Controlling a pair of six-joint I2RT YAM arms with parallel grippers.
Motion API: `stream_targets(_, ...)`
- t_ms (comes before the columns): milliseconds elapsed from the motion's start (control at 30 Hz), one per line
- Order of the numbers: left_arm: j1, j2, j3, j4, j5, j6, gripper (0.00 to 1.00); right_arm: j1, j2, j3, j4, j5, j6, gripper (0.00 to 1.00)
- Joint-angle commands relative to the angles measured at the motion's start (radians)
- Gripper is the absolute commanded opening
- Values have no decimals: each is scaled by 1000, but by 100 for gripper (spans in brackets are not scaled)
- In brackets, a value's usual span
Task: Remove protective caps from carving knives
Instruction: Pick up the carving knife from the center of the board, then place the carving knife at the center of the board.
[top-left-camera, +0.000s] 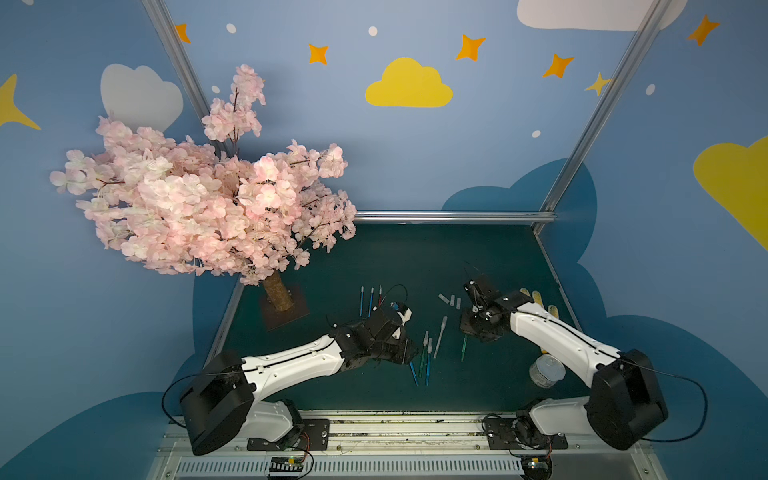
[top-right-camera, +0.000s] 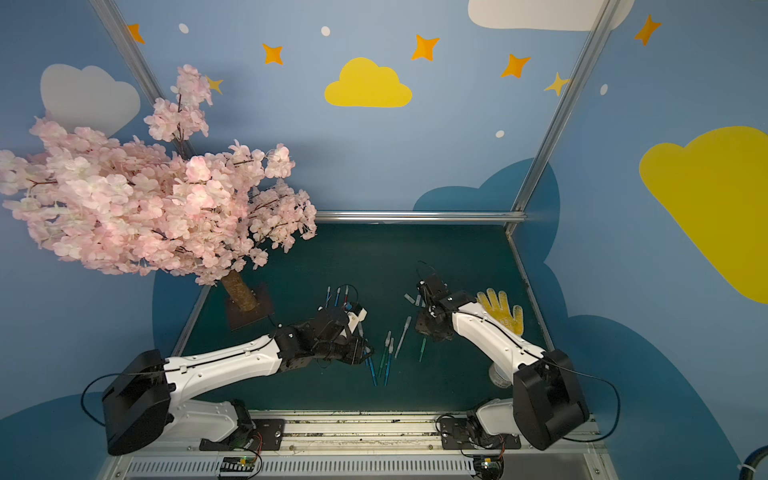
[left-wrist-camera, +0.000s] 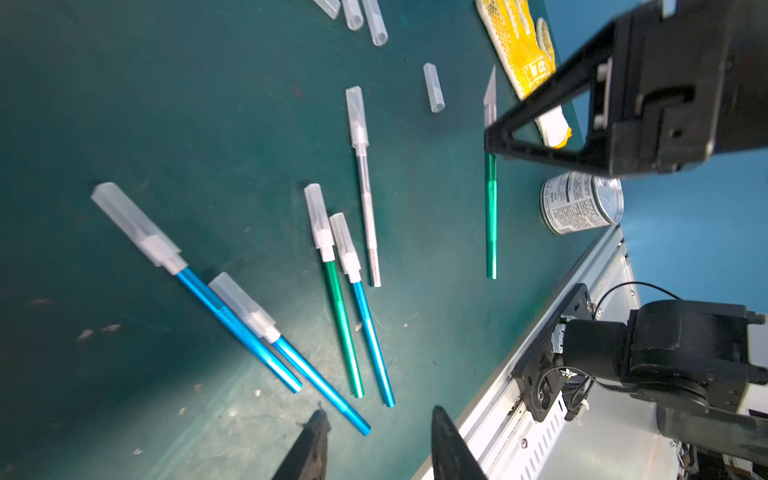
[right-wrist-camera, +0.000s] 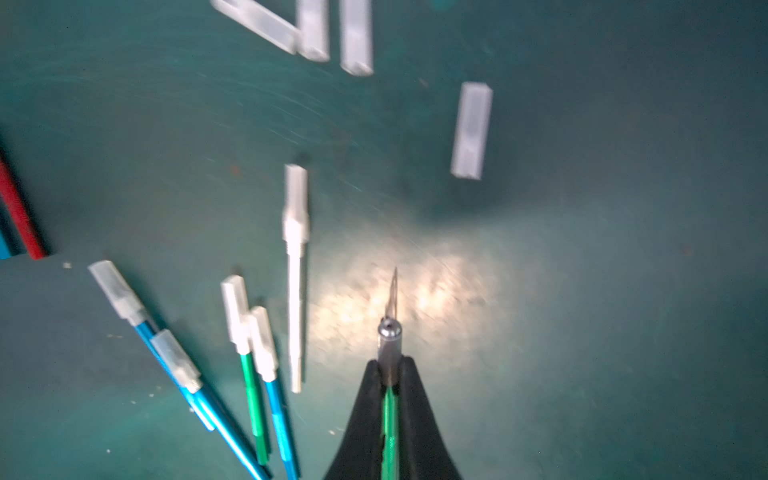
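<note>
While right claw (right-wrist-camera: 390, 363) clamps green knife (left-wrist-camera: 491, 216), blade (left-wrist-camera: 491, 89) toward back wall (top-left-camera: 415, 166), left claw (left-wrist-camera: 379, 415) apart

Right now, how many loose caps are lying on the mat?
4. Three caps lie clustered; the fourth cap lies alone, nearer the green knife held by the right tool. Arms may hide others.
</note>
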Motion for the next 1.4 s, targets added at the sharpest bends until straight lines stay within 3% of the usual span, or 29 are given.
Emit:
stream_targets(0,23,-49,-18,-50,-25,-2,42,31,82,100,22,-29,-66,4)
stream_targets(467,128,-322,-103,-195,-136,37,46,147,496,553,23,-74,-81,2)
stream_targets(567,141,-367,-108,-223,-144,46,59,162,562,631,24,-81,-75,2)
stream_targets(667,143,-398,-109,-249,-169,58,95,171,619,701,21,-95,-63,2)
stream_targets(700,142,-408,-110,-251,-173,62,100,173,634,720,21,-99,-60,2)
stream_targets(1167,144,-435,-123,-257,-182,72,100,199,830,929,17,-157,-9,2)
stream_targets(1367,144,-436,-122,-255,-185,74,100,202,871,944,41,-169,8,4)
